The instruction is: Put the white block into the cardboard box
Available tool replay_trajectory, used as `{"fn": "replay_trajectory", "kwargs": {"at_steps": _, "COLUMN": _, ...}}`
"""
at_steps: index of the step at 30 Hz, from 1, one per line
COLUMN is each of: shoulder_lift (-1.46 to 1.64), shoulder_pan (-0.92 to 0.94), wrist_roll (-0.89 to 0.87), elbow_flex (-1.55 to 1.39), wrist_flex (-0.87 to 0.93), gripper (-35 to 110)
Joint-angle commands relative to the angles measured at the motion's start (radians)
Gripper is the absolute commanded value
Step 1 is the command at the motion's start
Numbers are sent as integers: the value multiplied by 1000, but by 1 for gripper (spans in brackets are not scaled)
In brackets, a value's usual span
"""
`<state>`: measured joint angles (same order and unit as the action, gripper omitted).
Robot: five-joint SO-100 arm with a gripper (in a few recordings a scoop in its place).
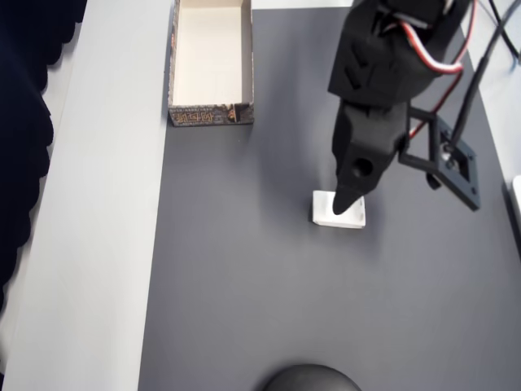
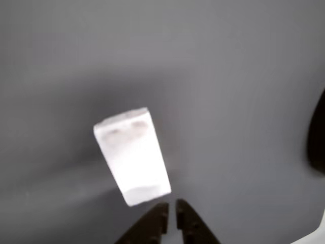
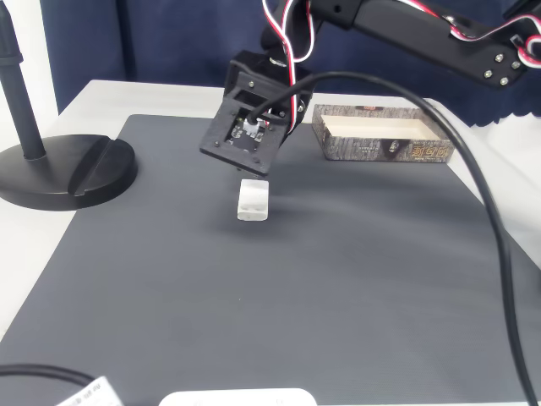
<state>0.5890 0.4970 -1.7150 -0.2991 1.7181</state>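
White block [image 1: 338, 212] flat on the dark grey mat [image 1: 269, 269], not lifted, well apart from the cardboard box [image 1: 211, 114]. Box at the mat's far edge in the overhead view, open side up, cream interior bare. In the fixed view, block [image 3: 253, 200] just below the wrist camera mount [image 3: 245, 135], box [image 3: 385, 141] off to the right of the block and farther back.

Hand [image 2: 171, 211] poised over the block, fingertips nearly together with a thin slit between them, gripping nothing. In the wrist view, tips sit just off the block's [image 2: 133, 155] near corner, slightly right of it; contact hard to judge. In the overhead view, dark finger [image 1: 352, 175] overlaps the block's top face.

Step in hand, by judgement: approach for the grasp.

- Needs fingers spread wider than the block's short side before any descent; as they stand, tips likely to press or skid the block.
- Block lies skewed to the finger line in the wrist view; wrist roll to square up, or grasp across the narrow width.
- Centring over the block's middle, not the corner, to avoid pivoting on closure.
- Low, flat block: tips down close to the mat before closing.
- Then lift clear of the box wall before carrying across.

Black stand base [image 3: 63, 169] on the surface left of the block, out of the path.
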Motion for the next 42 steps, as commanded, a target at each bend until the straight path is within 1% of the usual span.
{"fn": "replay_trajectory", "kwargs": {"at_steps": 1, "shoulder_lift": 146, "shoulder_pan": 14, "wrist_roll": -12, "elbow_flex": -8, "wrist_flex": 8, "gripper": -1}}
{"fn": "replay_trajectory", "kwargs": {"at_steps": 5, "shoulder_lift": 149, "shoulder_pan": 6, "wrist_roll": -12, "elbow_flex": -29, "wrist_flex": 8, "gripper": -1}}
{"fn": "replay_trajectory", "kwargs": {"at_steps": 8, "shoulder_lift": 161, "shoulder_pan": 6, "wrist_roll": -12, "elbow_flex": -58, "wrist_flex": 9, "gripper": 7}}
{"fn": "replay_trajectory", "kwargs": {"at_steps": 11, "shoulder_lift": 170, "shoulder_pan": 9, "wrist_roll": -12, "elbow_flex": -80, "wrist_flex": 12, "gripper": 9}}
{"fn": "replay_trajectory", "kwargs": {"at_steps": 21, "shoulder_lift": 169, "shoulder_pan": 6, "wrist_roll": -17, "elbow_flex": -75, "wrist_flex": 17, "gripper": 11}}
{"fn": "replay_trajectory", "kwargs": {"at_steps": 24, "shoulder_lift": 169, "shoulder_pan": 6, "wrist_roll": -17, "elbow_flex": -75, "wrist_flex": 17, "gripper": 13}}
{"fn": "replay_trajectory", "kwargs": {"at_steps": 29, "shoulder_lift": 169, "shoulder_pan": 8, "wrist_roll": -77, "elbow_flex": -75, "wrist_flex": 17, "gripper": 18}}
{"fn": "replay_trajectory", "kwargs": {"at_steps": 31, "shoulder_lift": 169, "shoulder_pan": 8, "wrist_roll": -118, "elbow_flex": -74, "wrist_flex": 17, "gripper": 23}}
{"fn": "replay_trajectory", "kwargs": {"at_steps": 36, "shoulder_lift": 173, "shoulder_pan": 11, "wrist_roll": -149, "elbow_flex": -57, "wrist_flex": 15, "gripper": 32}}
{"fn": "replay_trajectory", "kwargs": {"at_steps": 42, "shoulder_lift": 172, "shoulder_pan": 11, "wrist_roll": -155, "elbow_flex": -49, "wrist_flex": 15, "gripper": 34}}
